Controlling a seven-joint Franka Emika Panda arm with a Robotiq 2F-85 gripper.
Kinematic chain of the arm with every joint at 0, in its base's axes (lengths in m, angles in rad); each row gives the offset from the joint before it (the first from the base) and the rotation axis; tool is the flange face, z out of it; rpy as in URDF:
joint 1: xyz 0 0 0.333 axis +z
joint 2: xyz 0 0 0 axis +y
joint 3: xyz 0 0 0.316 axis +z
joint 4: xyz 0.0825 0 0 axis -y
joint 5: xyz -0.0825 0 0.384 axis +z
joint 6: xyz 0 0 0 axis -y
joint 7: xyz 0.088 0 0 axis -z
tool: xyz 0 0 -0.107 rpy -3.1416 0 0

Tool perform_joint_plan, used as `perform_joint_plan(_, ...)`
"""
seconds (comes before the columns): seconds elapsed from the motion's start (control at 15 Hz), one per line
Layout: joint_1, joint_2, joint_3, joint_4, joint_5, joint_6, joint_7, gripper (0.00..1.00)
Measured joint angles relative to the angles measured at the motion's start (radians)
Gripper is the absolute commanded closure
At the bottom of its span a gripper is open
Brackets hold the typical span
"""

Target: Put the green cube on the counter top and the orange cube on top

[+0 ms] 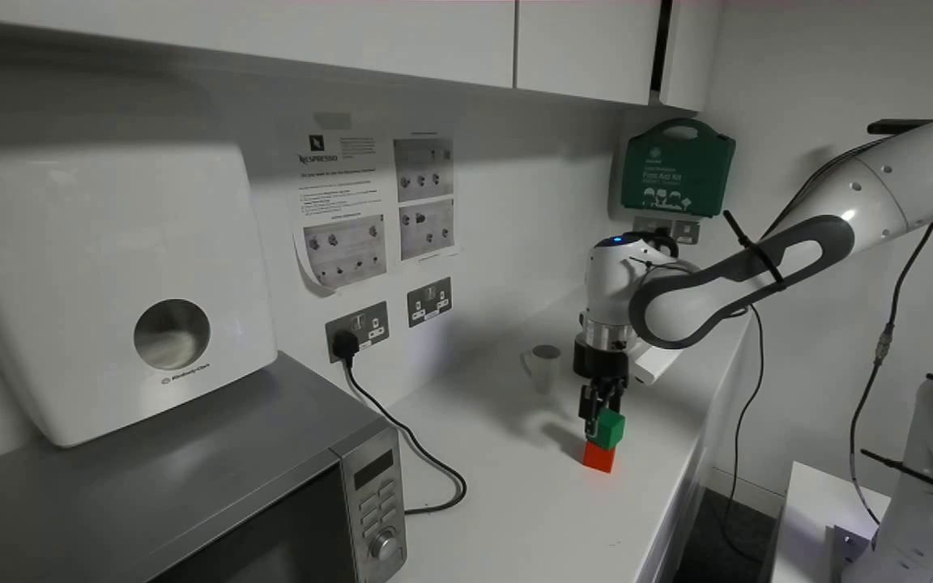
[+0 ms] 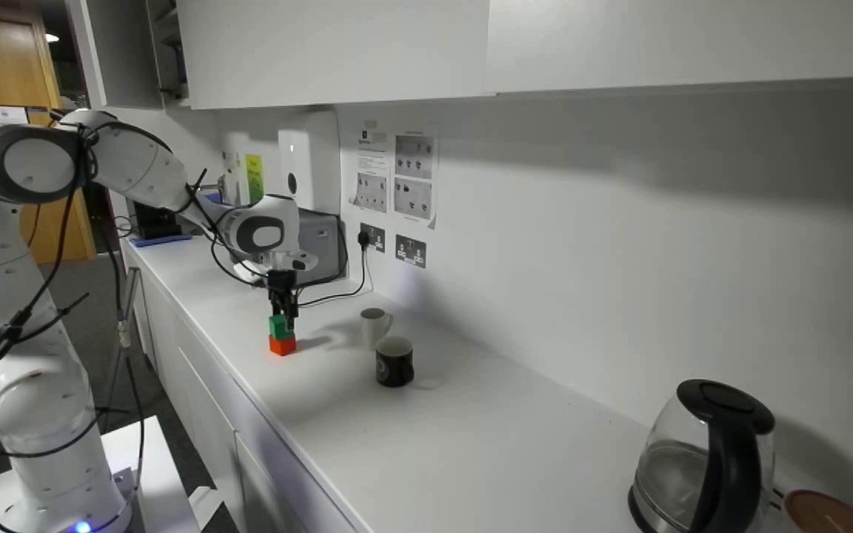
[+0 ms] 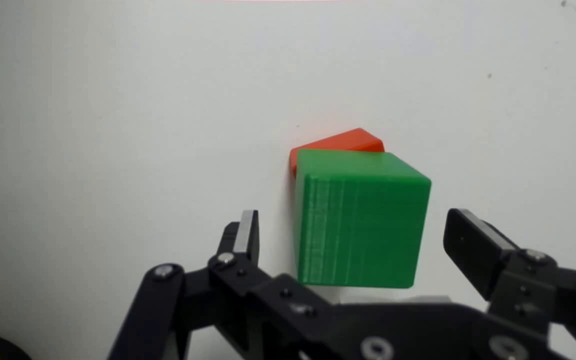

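The green cube (image 1: 608,429) rests on top of the orange cube (image 1: 598,457), which sits on the white counter top (image 1: 507,518). The same stack of green cube (image 2: 280,327) over orange cube (image 2: 283,346) shows in an exterior view. In the wrist view the green cube (image 3: 360,230) hides most of the orange cube (image 3: 338,142), which is turned slightly relative to it. My gripper (image 3: 354,220) is open, with one finger on each side of the green cube. A gap shows between the cube and each finger.
A pale mug (image 2: 375,327) and a dark mug (image 2: 395,363) stand near the stack. A kettle (image 2: 704,459) stands farther along the counter. A microwave (image 1: 272,453) with a black cable is on the opposite side. The counter's front edge is close to the stack.
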Motion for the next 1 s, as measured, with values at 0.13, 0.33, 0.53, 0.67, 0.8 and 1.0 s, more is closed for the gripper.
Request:
perform_joint_plan(0.13, -0.001, 0.005, -0.009, 0.002, -0.013, 0.000, 0.000, 0.27)
perform_joint_plan(0.33, -0.001, 0.010, -0.014, 0.004, -0.021, 0.000, 0.000, 0.49)
perform_joint_plan(0.53, -0.001, 0.015, -0.015, 0.008, -0.023, 0.000, 0.000, 0.69)
perform_joint_plan(0.67, -0.001, 0.017, -0.016, 0.011, -0.024, 0.000, 0.000, 0.69)
perform_joint_plan(0.8, -0.001, 0.018, -0.016, 0.011, -0.025, 0.000, 0.001, 0.69)
perform_joint_plan(1.0, -0.004, 0.017, -0.025, 0.011, -0.025, 0.000, 0.001, 0.69)
